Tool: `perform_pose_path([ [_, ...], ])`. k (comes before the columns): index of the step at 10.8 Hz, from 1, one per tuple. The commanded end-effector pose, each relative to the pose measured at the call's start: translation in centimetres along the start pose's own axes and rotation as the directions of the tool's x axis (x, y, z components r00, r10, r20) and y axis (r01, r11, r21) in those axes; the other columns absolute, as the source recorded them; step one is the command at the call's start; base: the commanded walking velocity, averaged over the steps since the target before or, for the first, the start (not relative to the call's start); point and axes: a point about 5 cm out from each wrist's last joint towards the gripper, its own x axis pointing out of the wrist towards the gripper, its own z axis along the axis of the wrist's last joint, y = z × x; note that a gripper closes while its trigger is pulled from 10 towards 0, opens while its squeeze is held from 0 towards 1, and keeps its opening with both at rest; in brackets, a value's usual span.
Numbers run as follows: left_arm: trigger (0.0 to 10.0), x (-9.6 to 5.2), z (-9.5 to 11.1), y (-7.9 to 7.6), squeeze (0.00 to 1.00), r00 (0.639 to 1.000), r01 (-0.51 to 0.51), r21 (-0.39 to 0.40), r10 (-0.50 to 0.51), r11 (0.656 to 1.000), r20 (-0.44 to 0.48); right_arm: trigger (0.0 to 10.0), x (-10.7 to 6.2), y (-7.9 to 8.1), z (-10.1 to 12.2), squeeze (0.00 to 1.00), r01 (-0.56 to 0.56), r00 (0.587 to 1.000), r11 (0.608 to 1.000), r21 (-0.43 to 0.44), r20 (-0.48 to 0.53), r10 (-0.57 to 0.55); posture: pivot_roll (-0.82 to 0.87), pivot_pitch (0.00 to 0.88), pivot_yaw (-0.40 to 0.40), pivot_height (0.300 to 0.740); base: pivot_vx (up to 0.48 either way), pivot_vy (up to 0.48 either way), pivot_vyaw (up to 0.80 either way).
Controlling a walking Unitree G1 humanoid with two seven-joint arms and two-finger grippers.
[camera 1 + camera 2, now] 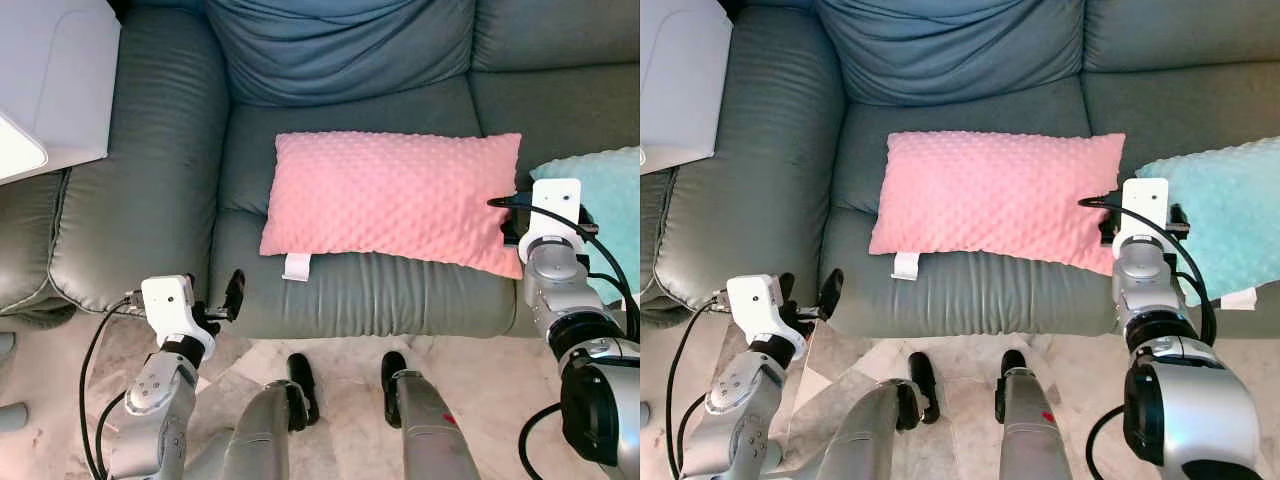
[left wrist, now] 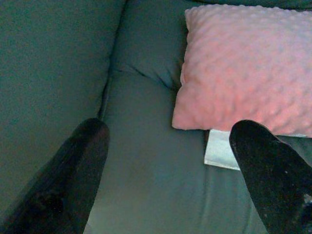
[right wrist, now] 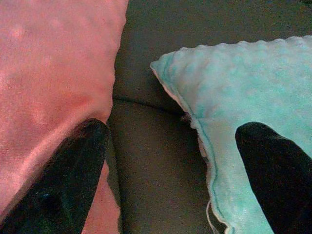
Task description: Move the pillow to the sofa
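One pink dotted pillow [image 1: 392, 200] lies flat on the seat cushion of the grey-green sofa [image 1: 160, 180], its long axis running left to right across the seat and its near edge close to the seat's front edge. A white tag [image 1: 297, 267] hangs from its near-left corner.

The right gripper [image 3: 170, 175] sits at the pillow's right end, about midway along it. Its fingers are spread: one finger [image 3: 63, 170] lies against the pink edge, the other [image 3: 278, 170] over a teal pillow [image 1: 605, 210] just beside it on the right. Bare seat shows between them.

The left gripper [image 2: 170, 170] is at the sofa's front edge, near-left of the pillow and apart from it, fingers also spread and holding nothing.

Judgement: the pillow already rests on the sofa; the right arm is the nearer one, and any further grasp would be directed left and close to that gripper.
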Motion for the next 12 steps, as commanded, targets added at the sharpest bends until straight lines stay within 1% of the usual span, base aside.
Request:
perform_pose_path([
  [1,10.0,-1.1,-0.9,1.0,0.0,0.998,-0.041,0.009,0.041,0.999,-0.053,10.0,-0.4,0.5,-1.4,1.0,-0.02,0.998,1.0,0.015,-0.057,0.021,-0.09,0.472,0.197,0.74,0.0,0.0,0.0],
  [3,10.0,-1.3,-0.8,0.9,0.0,0.997,-0.044,0.005,0.044,0.999,-0.064,10.0,-0.5,1.4,-1.3,1.0,-0.063,0.995,0.991,0.118,-0.067,0.072,-0.08,0.469,0.195,0.74,0.0,0.0,0.0],
  [4,10.0,-1.3,-0.8,0.9,0.0,0.997,-0.045,0.004,0.045,0.999,-0.066,10.0,-0.5,1.5,-1.2,1.0,-0.069,0.995,0.991,0.119,-0.065,0.077,-0.07,0.469,0.196,0.74,0.0,0.0,0.0],
  [5,10.0,-1.4,-0.8,1.0,0.0,0.996,-0.046,0.006,0.046,0.999,-0.071,10.0,-0.5,1.9,-0.9,1.0,-0.095,0.993,0.981,0.166,-0.052,0.105,-0.07,0.468,0.197,0.74,0.0,0.0,0.0],
  [6,10.0,-1.5,-0.8,1.0,0.0,0.996,-0.049,0.006,0.05,0.999,-0.075,10.0,-0.5,2.2,-0.8,1.0,-0.113,0.991,0.975,0.191,-0.045,0.124,-0.07,0.468,0.197,0.74,0.0,0.0,0.0],
  [7,10.0,-1.5,-0.8,1.0,0.0,0.996,-0.049,0.005,0.049,0.999,-0.076,10.0,-0.5,2.4,-0.6,1.0,-0.125,0.99,0.972,0.198,-0.038,0.135,-0.07,0.468,0.197,0.74,0.0,0.0,0.0],
  [8,10.0,-1.4,-0.8,0.7,0.0,0.996,-0.047,0.002,0.047,0.999,-0.076,10.0,-0.5,2.4,-0.4,1.0,-0.125,0.991,0.965,0.229,-0.026,0.134,-0.07,0.466,0.2,0.74,0.0,0.0,0.0],
  [9,10.0,-1.4,-0.8,0.5,0.0,0.996,-0.041,0.001,0.041,0.999,-0.077,10.0,-0.5,2.6,-0.2,1.0,-0.133,0.99,0.967,0.215,-0.019,0.14,-0.06,0.467,0.201,0.74,0.0,0.0,0.0],
  [10,10.0,-1.4,-0.8,0.5,0.0,0.996,-0.04,0.0,0.039,0.999,-0.077,10.0,-0.5,2.7,0.0,1.0,-0.139,0.989,0.963,0.23,-0.014,0.146,-0.06,0.466,0.201,0.74,0.0,0.0,0.0],
  [11,10.0,-1.4,-0.6,0.5,0.0,0.996,-0.042,0.001,0.042,0.999,-0.074,10.0,-0.5,2.9,-0.1,1.0,-0.148,0.988,0.969,0.198,-0.015,0.154,-0.06,0.463,0.197,0.74,0.0,0.0,0.0],
  [12,10.0,-1.3,-0.5,0.6,0.0,0.996,-0.044,0.0,0.044,0.999,-0.072,10.0,-0.5,2.8,-0.2,0.97,-0.147,0.988,0.975,0.168,-0.017,0.152,-0.07,0.457,0.193,0.74,0.0,0.0,0.0],
])
